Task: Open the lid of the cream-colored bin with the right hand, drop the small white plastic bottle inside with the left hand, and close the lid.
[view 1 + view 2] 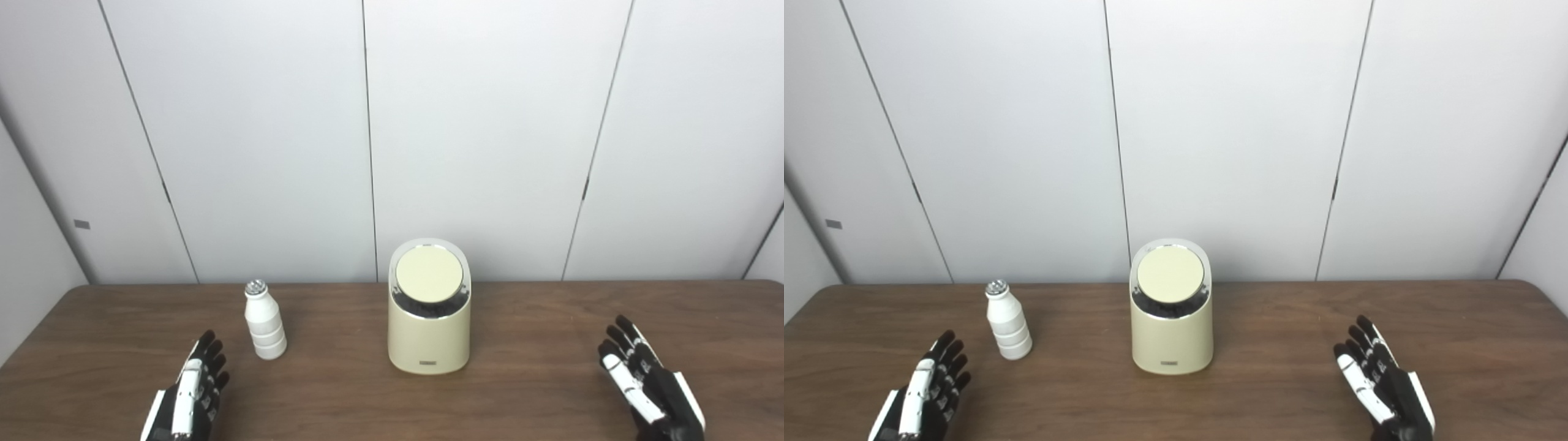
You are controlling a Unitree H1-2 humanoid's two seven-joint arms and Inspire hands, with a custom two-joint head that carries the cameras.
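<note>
Cream-colored plastic bin (pixel 429 334), rounded and upright, stands mid-way across the brown wooden table (pixel 551 318), its round tilted lid (pixel 429 274) shut inside a pale rim. It looks rigid and light, so pushing the lid could probably slide the whole bin; a light touch at the lid's edge seems wise. Well to its left stands the small white ribbed plastic bottle (pixel 264 324) with a silvery cap, upright, likely light, easily tipped and smooth; gripping around its ribbed belly seems best. Left hand (pixel 190 392) lies near the bottle, fingers spread, holding nothing. Right hand (pixel 643 380) rests well apart from the bin, likewise spread and empty.
</note>
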